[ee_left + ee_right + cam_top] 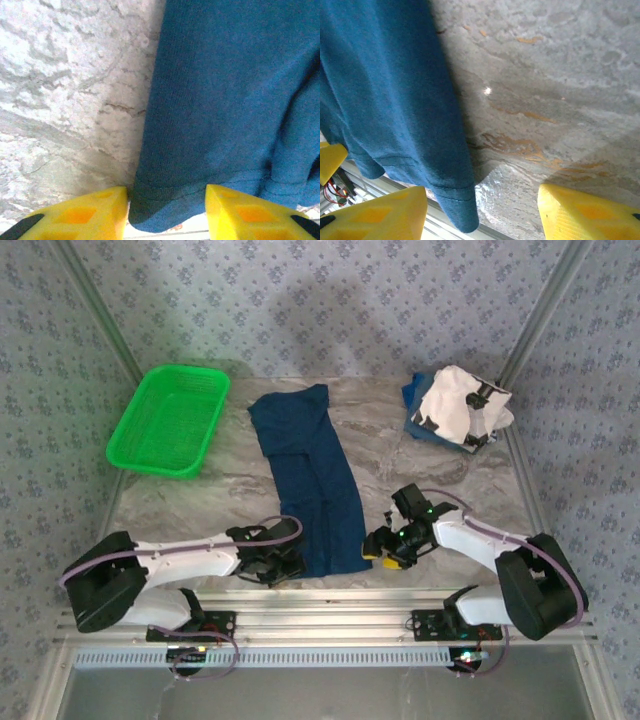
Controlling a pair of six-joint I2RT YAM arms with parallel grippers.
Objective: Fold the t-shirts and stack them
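When the table (430, 470) is looked at from above, a dark blue t-shirt (308, 475) is seen lying flat in the centre of the frame, folded into a narrow strip. Its long axis runs from the upper centre down to the lower centre, with the hem at the lower end. The left gripper (285, 560) is placed at the lower left corner of the hem and the right gripper (384, 552) just beside the lower right corner, so each corner is near to its own arm. A white t-shirt (455, 400) is heaped on another blue one (418, 428) in the upper right, well apart. A green basket (170, 420) is in the upper left.

From the left wrist, the left gripper (166, 200) is seen spread. The hem corner of the dark blue t-shirt (225, 100) lies between its yellow fingers (80, 215) at the bottom edge, and nothing is pinched.

From the right wrist, the right gripper (482, 195) is also seen spread. The dark blue t-shirt (385, 90) covers the left side, and its corner reaches just beside the lower left finger (380, 215). It is judged that the hem should be taken at both corners and carried along the long axis toward the upper end.
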